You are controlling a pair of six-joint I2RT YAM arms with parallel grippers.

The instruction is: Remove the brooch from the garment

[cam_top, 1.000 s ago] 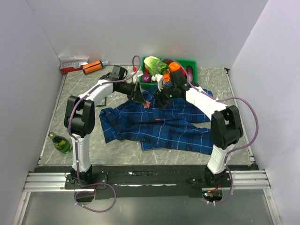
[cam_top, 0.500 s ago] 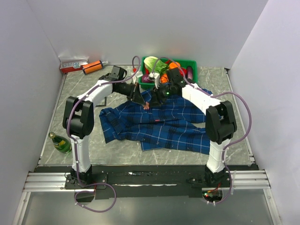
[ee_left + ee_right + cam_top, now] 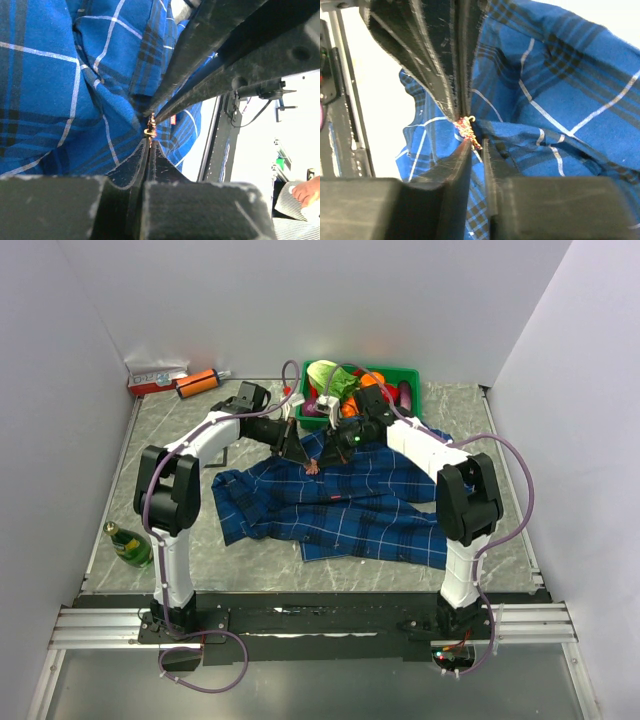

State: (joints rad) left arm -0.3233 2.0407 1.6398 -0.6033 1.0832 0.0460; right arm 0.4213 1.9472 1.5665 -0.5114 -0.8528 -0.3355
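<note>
The dark blue plaid garment (image 3: 350, 510) lies spread across the middle of the table. The tiny gold and pinkish brooch (image 3: 312, 467) sits near its far edge, between the two grippers. My left gripper (image 3: 300, 458) is shut on the brooch (image 3: 149, 131), pinching it between its tips (image 3: 150, 142). My right gripper (image 3: 476, 142) comes from the other side, its jaws drawn close with the lower end of the brooch (image 3: 466, 127) between the tips. The left fingers (image 3: 440, 65) meet the brooch from the side.
A green bin (image 3: 408, 374) of vegetables stands right behind the grippers. A green bottle (image 3: 128, 545) lies at the left edge, and an orange tool (image 3: 197, 383) and a red-white box (image 3: 157, 377) at the back left. A small red tag (image 3: 336, 496) is sewn on the garment.
My right arm has swung left toward the brooch and its jaws have narrowed around it. The left arm and the garment have stayed put.
</note>
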